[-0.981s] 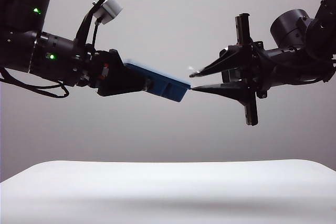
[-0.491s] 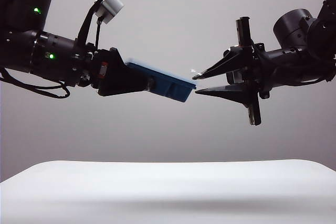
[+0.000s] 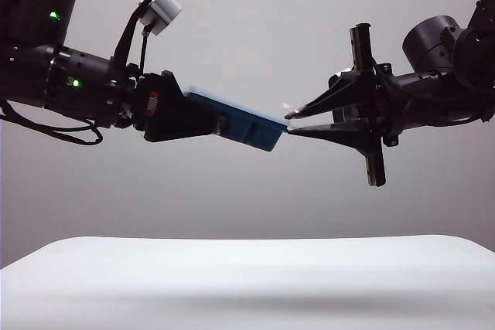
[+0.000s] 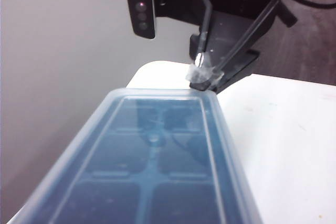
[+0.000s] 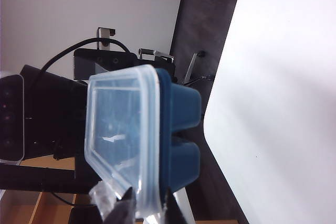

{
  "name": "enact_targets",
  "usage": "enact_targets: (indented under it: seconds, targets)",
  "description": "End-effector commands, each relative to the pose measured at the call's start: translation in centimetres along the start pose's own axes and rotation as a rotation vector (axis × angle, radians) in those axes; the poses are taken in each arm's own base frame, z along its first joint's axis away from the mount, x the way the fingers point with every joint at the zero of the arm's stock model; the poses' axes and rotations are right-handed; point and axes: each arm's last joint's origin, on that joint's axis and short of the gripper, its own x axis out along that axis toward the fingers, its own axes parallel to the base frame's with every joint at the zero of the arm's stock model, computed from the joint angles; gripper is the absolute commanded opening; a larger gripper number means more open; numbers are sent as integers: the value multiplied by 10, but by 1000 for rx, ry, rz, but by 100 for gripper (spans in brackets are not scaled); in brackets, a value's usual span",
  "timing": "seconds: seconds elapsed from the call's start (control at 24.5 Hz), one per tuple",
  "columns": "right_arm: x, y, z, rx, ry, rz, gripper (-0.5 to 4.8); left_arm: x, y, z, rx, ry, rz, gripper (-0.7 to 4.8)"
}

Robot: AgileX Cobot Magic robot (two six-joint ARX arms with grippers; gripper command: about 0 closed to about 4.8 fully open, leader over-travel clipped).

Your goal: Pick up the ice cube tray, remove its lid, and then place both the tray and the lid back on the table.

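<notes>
the left gripper [image 3: 203, 117] is showing mostly as dark housing in the exterior view, its near finger showing in front of the ice cube tray [image 3: 244, 124] it is clamping, high over the table [image 3: 247, 276]. the right gripper [image 3: 288, 124] is closing on the corner of the lid [image 5: 123, 135], which is sitting on the tray; the fingertips [image 5: 122, 211] are in view at the lid's corner.

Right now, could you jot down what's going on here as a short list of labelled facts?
tray: dark blue ice cube tray, held in the air by the left gripper
lid: clear lid, on the tray
right gripper: right gripper, fingertips closing on the lid's corner edge
table: white table, below both arms, nothing touching it
</notes>
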Motion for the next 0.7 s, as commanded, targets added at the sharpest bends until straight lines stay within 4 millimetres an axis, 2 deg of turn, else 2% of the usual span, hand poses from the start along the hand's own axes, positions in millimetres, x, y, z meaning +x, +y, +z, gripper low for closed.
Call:
enact_targets:
  seconds: [0.04,0.16,0.2,0.25,0.7]
  targets:
    - [0,3,1,-20,8,13,45,0,1,2,6,-10,6,263]
    - [0,3,1,-19,8,13,38,0,0,2,2,-5,5,264]
    - [0,3,1,-19,8,14,4,0,0,1,0,-3,4,264]
    - [0,3,1,-20,8,14,-3,0,0,1,-1,-2,4,264]
    - [0,7,5,-52,-12,22,-2,0,0,1,-5,1,-1,264]
